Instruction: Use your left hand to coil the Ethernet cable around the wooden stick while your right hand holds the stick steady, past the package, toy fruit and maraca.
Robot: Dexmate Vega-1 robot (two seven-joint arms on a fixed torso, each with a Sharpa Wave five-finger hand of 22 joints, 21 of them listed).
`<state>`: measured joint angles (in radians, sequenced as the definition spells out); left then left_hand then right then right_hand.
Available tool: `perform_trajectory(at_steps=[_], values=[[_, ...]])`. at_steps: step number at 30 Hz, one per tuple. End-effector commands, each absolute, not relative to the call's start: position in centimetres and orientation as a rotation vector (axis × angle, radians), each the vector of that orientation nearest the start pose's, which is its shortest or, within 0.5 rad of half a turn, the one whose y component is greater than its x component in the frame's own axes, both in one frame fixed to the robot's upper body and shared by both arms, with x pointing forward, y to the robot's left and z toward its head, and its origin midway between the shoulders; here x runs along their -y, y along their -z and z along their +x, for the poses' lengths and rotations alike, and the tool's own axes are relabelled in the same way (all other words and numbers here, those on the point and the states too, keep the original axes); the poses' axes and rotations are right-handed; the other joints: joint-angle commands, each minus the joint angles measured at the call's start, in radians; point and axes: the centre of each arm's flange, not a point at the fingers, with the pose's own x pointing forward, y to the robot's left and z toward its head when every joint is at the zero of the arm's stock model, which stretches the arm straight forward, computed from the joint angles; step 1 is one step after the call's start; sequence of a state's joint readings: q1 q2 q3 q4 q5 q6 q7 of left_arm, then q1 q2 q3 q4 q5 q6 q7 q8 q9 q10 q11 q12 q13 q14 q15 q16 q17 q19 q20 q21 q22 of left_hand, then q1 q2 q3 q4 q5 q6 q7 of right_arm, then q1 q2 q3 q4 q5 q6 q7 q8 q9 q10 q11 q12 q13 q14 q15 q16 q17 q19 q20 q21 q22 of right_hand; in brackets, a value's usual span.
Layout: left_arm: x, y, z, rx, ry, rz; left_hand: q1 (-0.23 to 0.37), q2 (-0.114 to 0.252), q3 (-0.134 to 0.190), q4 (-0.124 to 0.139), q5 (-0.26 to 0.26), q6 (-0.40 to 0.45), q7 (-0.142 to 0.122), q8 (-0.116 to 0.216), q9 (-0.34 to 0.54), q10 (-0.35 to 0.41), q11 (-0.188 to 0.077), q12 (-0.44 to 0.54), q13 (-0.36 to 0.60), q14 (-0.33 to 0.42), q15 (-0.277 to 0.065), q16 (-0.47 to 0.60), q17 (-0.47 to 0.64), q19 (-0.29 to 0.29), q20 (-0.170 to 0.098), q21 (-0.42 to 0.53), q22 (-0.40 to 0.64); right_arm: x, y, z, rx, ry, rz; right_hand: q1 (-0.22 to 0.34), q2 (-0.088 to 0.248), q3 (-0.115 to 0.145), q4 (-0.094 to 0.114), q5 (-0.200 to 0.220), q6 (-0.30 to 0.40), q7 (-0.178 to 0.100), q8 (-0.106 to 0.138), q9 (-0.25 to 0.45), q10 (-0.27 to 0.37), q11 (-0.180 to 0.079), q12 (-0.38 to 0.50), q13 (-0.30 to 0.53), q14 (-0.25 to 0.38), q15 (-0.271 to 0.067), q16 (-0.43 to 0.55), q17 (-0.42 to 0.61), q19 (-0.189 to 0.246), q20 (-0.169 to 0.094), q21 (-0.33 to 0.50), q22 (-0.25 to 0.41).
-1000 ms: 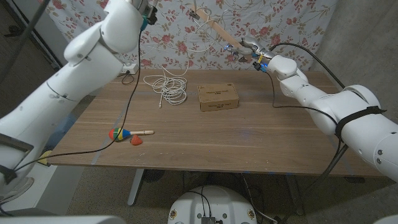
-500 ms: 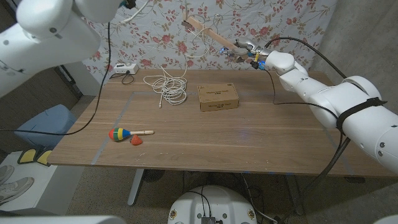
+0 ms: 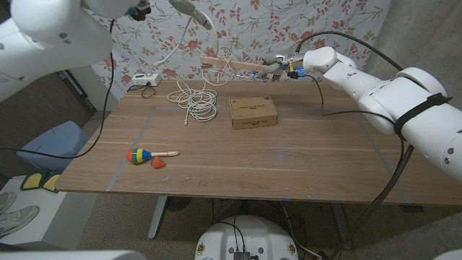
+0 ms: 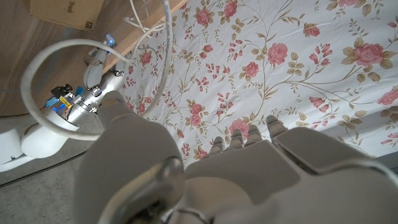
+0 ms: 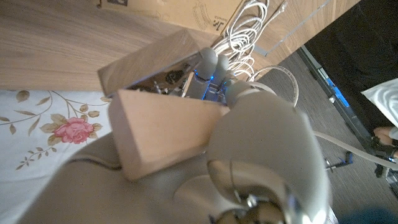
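Note:
My right hand (image 3: 283, 63) grips one end of the wooden stick (image 3: 231, 66) above the table's back edge; the stick points left, nearly level. The white Ethernet cable lies mostly as a loose coil (image 3: 196, 103) on the table, and strands rise from it to the stick. My left hand (image 3: 193, 12) is raised high above the stick with the cable in it. In the left wrist view the cable (image 4: 37, 68) loops beside that hand (image 4: 236, 168). The right wrist view shows the stick (image 5: 161, 124) in my right hand (image 5: 261, 143). The package (image 3: 253, 112), maraca (image 3: 141, 155) and red toy fruit (image 3: 158, 164) lie on the table.
A white power box (image 3: 142, 79) sits at the table's back left corner. A black cable (image 3: 108, 123) hangs across the table's left side. A floral curtain (image 3: 238, 22) hangs behind the table, and a blue bin (image 3: 50, 144) stands on the floor at the left.
The stick has dropped from a steep tilt to nearly level and moved left. My left hand has come down with the cable. The camera stayed still after the earliest frame.

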<state>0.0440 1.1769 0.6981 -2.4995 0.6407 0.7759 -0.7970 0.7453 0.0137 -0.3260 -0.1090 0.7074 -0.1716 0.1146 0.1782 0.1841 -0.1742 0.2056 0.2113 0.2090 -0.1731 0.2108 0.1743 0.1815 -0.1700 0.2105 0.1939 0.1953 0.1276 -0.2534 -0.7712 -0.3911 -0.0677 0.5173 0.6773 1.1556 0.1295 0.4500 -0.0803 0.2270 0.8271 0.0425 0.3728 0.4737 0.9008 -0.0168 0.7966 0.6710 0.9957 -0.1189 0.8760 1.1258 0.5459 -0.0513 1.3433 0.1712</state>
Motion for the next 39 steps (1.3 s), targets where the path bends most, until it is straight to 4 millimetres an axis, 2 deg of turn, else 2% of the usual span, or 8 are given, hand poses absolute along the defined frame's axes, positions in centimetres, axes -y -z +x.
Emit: perform_trajectory(at_steps=[1, 12, 23, 29, 32, 35, 38, 39], values=[[-19.8, -29.7, 35.9, 0.491, -0.26, 1.825, 0.008, 0.003, -0.003, 0.0, 0.007, -0.515, 0.026, 0.005, 0.002, -0.471, 0.009, 0.008, 0.004, -0.515, 0.003, 0.005, 0.001, -0.505, 0.003, 0.003, 0.003, 15.8, -20.7, 70.6, 0.25, -0.661, -1.336, 0.001, -0.002, 0.011, -0.022, 0.008, 0.076, -0.073, -0.002, -0.001, 0.014, -0.016, -0.003, -0.007, -0.018, -0.102, -0.025, -0.024, -0.004, -0.11, -0.007, 0.001], [-19.4, -29.5, 36.9, 0.477, -0.213, 1.84, 0.01, 0.007, -0.004, 0.001, 0.007, -0.51, 0.028, 0.007, 0.002, -0.467, 0.009, 0.01, 0.004, -0.508, 0.004, 0.007, 0.001, -0.501, 0.003, 0.005, 0.003, 15.3, -19.2, 72.1, 0.079, -0.548, -1.427, 0.005, -0.022, -0.002, -0.026, 0.022, 0.104, -0.099, -0.011, -0.012, 0.021, -0.018, -0.032, -0.051, -0.013, -0.102, -0.083, -0.071, -0.021, -0.117, -0.031, -0.001], [-19.3, -29.6, 38.0, 0.456, -0.201, 1.849, 0.011, 0.01, -0.006, 0.004, 0.007, -0.505, 0.026, 0.009, 0.002, -0.46, 0.009, 0.013, 0.003, -0.503, 0.003, 0.009, 0.001, -0.498, 0.003, 0.007, 0.003, 14.8, -18.2, 73.6, 0.056, -0.375, -1.449, 0.01, -0.022, -0.008, -0.025, 0.029, 0.104, -0.092, -0.024, -0.019, 0.026, -0.012, -0.043, -0.065, -0.001, -0.102, -0.1, -0.077, -0.025, -0.115, -0.041, 0.001], [-19.4, -29.8, 38.3, 0.457, -0.202, 1.846, 0.009, 0.011, -0.008, 0.006, 0.007, -0.501, 0.024, 0.01, 0.002, -0.454, 0.009, 0.015, 0.003, -0.495, 0.003, 0.012, 0.002, -0.495, 0.003, 0.008, 0.003, 14.8, -17.8, 74.2, 0.073, -0.287, -1.475, 0.023, 0.0, -0.007, -0.025, 0.026, 0.057, -0.079, -0.055, -0.024, 0.011, -0.005, -0.066, -0.085, -0.009, -0.102, -0.135, -0.104, -0.028, -0.104, -0.045, 0.002], [-19.4, -29.9, 38.5, 0.458, -0.206, 1.848, 0.009, 0.012, -0.009, 0.007, 0.006, -0.499, 0.023, 0.01, 0.002, -0.452, 0.009, 0.016, 0.003, -0.494, 0.003, 0.012, 0.002, -0.493, 0.003, 0.009, 0.003, 14.7, -17.9, 74.1, 0.071, -0.283, -1.508, 0.021, 0.008, -0.036, -0.021, 0.0, -0.034, -0.091, -0.117, -0.036, -0.068, -0.017, -0.118, -0.113, -0.098, -0.087, -0.227, -0.184, -0.109, -0.07, -0.073, 0.003], [-19.4, -30.1, 38.7, 0.457, -0.203, 1.852, 0.011, 0.012, -0.009, 0.007, 0.006, -0.499, 0.022, 0.01, 0.002, -0.45, 0.009, 0.016, 0.003, -0.493, 0.002, 0.012, 0.002, -0.491, 0.003, 0.01, 0.003, 14.7, -18.1, 74.1, 0.073, -0.277, -1.515, -0.036, -0.04, -0.101, 0.002, -0.003, -0.169, -0.098, -0.191, -0.061, -0.195, -0.006, -0.183, -0.149, -0.252, -0.046, -0.354, -0.282, -0.187, -0.035, -0.13, -0.002], [-19.5, -30.3, 38.9, 0.461, -0.204, 1.852, 0.011, 0.011, -0.01, 0.007, 0.006, -0.498, 0.02, 0.011, 0.002, -0.449, 0.009, 0.017, 0.003, -0.492, 0.002, 0.012, 0.002, -0.491, 0.003, 0.01, 0.003, 14.7, -18.3, 74.1, 0.082, -0.26, -1.52, -0.098, -0.127, -0.177, 0.023, 0.031, -0.303, -0.112, -0.201, -0.1, -0.392, -0.013, -0.276, -0.196, -0.446, -0.008, -0.51, -0.385, -0.315, -0.005, -0.221, -0.001], [-19.5, -30.3, 39.0, 0.463, -0.202, 1.851, 0.012, 0.011, -0.01, 0.007, 0.006, -0.499, 0.017, 0.01, 0.002, -0.45, 0.009, 0.016, 0.003, -0.492, 0.001, 0.012, 0.002, -0.49, 0.003, 0.01, 0.003, 14.8, -18.4, 74.1, 0.087, -0.251, -1.519, -0.114, -0.147, -0.199, 0.03, 0.044, -0.331, -0.112, -0.197, -0.113, -0.45, -0.009, -0.31, -0.208, -0.5, 0.001, -0.546, -0.406, -0.354, 0.024, -0.248, -0.001]])
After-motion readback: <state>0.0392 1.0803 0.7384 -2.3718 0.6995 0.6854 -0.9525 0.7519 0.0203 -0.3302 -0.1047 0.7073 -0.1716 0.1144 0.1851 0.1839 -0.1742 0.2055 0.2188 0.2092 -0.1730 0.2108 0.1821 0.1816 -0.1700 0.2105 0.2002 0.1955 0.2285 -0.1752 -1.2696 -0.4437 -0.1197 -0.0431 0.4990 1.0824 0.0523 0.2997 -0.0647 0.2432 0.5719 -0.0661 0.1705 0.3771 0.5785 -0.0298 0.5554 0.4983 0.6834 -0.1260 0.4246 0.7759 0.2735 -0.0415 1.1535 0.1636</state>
